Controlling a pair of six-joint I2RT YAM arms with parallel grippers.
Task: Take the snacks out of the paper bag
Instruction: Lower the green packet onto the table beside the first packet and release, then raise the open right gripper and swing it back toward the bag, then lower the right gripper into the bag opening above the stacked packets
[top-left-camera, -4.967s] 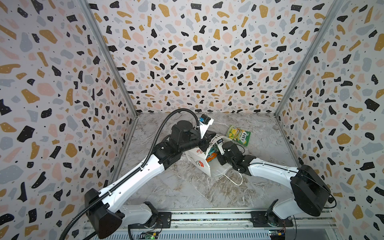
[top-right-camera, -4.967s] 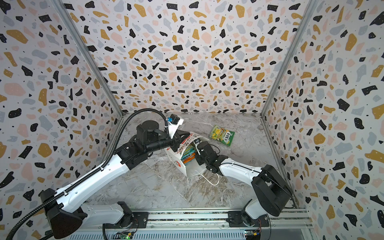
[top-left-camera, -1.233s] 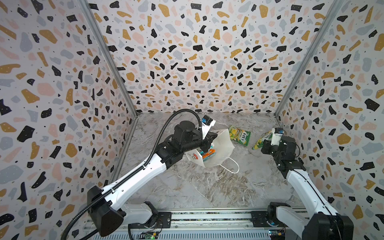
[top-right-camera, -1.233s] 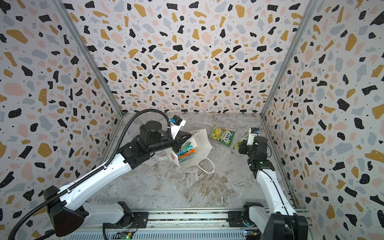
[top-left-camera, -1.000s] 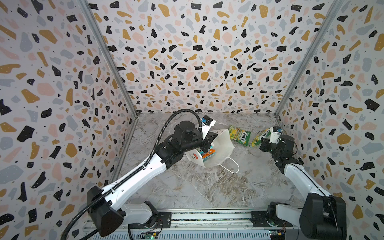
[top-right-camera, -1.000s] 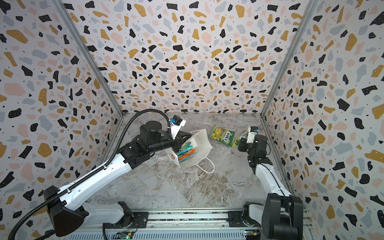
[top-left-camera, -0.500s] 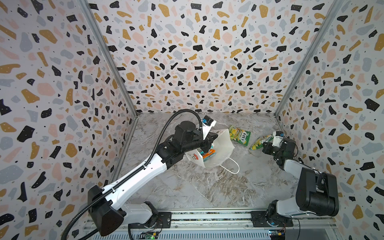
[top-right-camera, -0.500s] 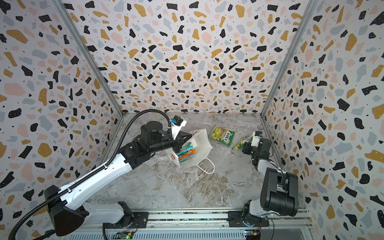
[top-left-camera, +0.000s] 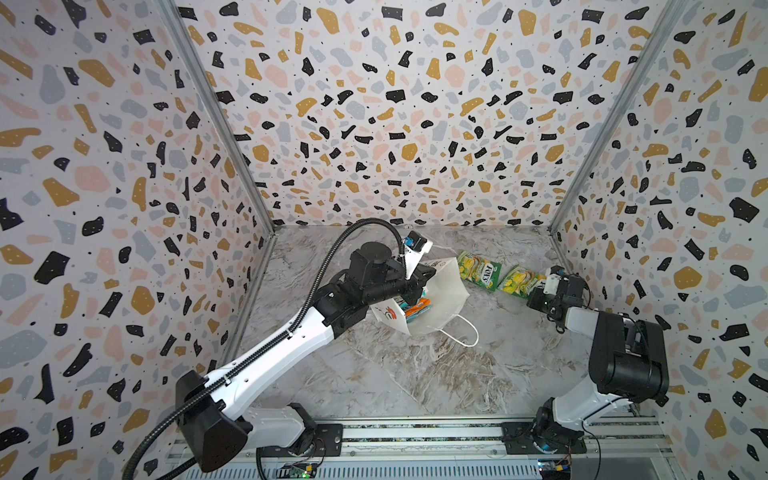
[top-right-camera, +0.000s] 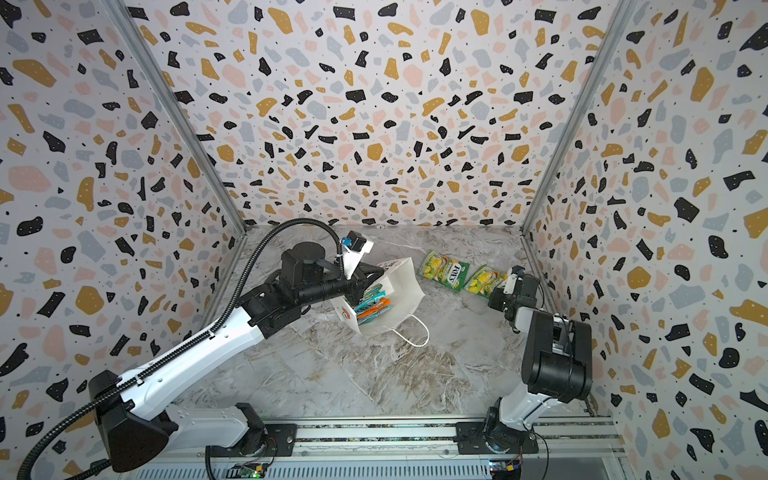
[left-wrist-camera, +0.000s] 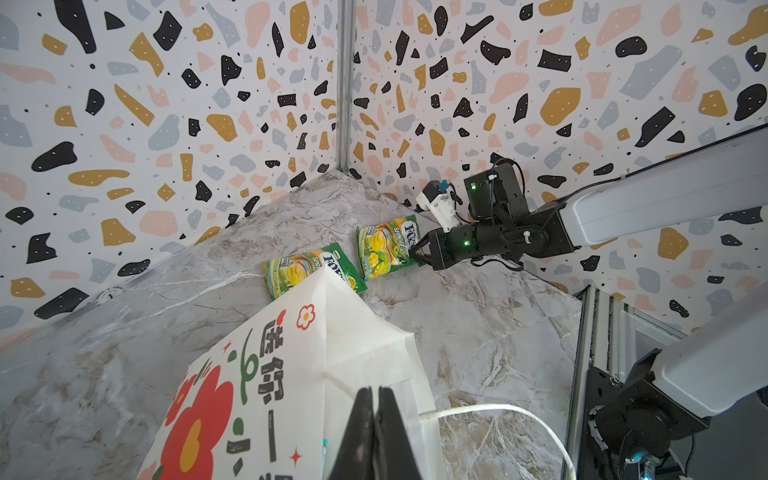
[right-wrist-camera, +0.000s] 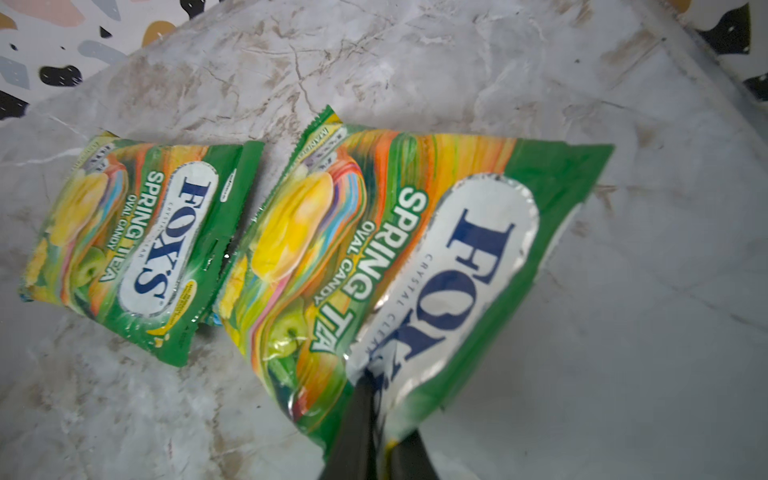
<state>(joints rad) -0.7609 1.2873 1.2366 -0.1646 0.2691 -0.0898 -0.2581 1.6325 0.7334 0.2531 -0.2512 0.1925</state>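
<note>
Paper bag (top-left-camera: 442, 291): held tilted above the marble table (top-left-camera: 415, 374) near its middle, mouth turned up towards the top views; it has not shifted in the last second.
Left gripper (left-wrist-camera: 376, 390): stays clamped on the bag's rim, keeping the mouth open.
Right gripper (left-wrist-camera: 415, 254): a second ago it carried a pouch in the air by the right wall; it has now come down to the table. Its jaws stand narrow with the pouch's edge between them, and I cannot tell whether they still pinch it.
Second green-yellow pouch (top-left-camera: 517, 280): now flat on the table, just beside the first.
First green-yellow pouch (top-left-camera: 480, 270): unmoved, behind the bag.
Pouches in the bag (top-right-camera: 372, 307): orange and teal ones show inside.
Meaning: two snacks are out and the rest remain; the right arm probably needs to let go and return.
</note>
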